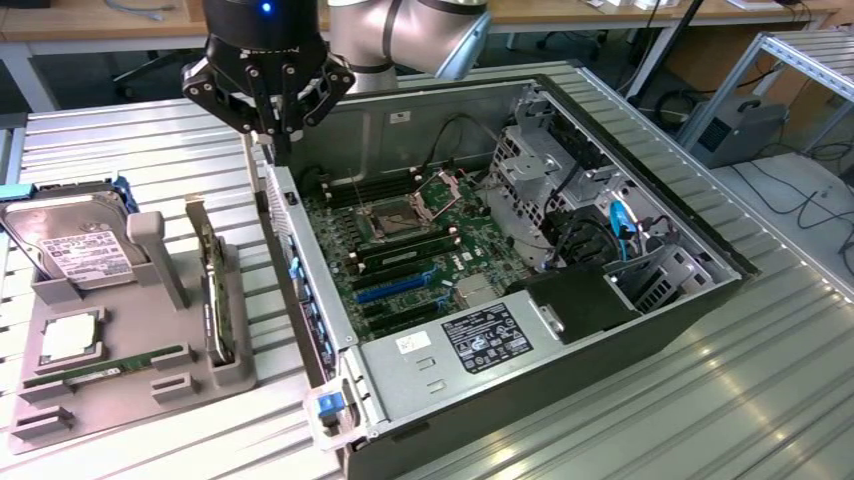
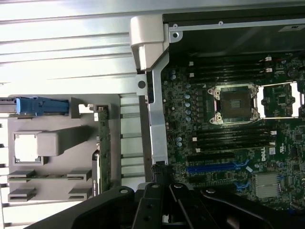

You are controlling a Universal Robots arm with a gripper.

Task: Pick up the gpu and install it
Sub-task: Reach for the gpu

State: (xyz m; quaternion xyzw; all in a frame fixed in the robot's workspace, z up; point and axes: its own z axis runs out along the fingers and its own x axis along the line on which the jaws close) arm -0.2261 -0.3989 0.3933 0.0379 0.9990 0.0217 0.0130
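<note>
The gpu (image 1: 208,290) stands on edge in a slot of the grey holder (image 1: 200,375), a thin card with a green board, to the exterior view's left of the open computer case (image 1: 441,390). In the wrist view the gpu (image 2: 102,143) shows edge-on beside the case wall. My gripper (image 1: 276,138) hangs shut above the far end of that wall, apart from the gpu, with nothing seen between its fingers. The black fingers (image 2: 159,193) meet over the wall's edge in the wrist view.
The holder also carries a hard drive (image 1: 74,250), a processor chip (image 1: 67,340) and a memory stick (image 1: 114,365). Inside the case lie the motherboard (image 1: 400,250), its open processor socket (image 2: 234,104), blue expansion slots (image 2: 212,168) and a drive cage (image 1: 547,180).
</note>
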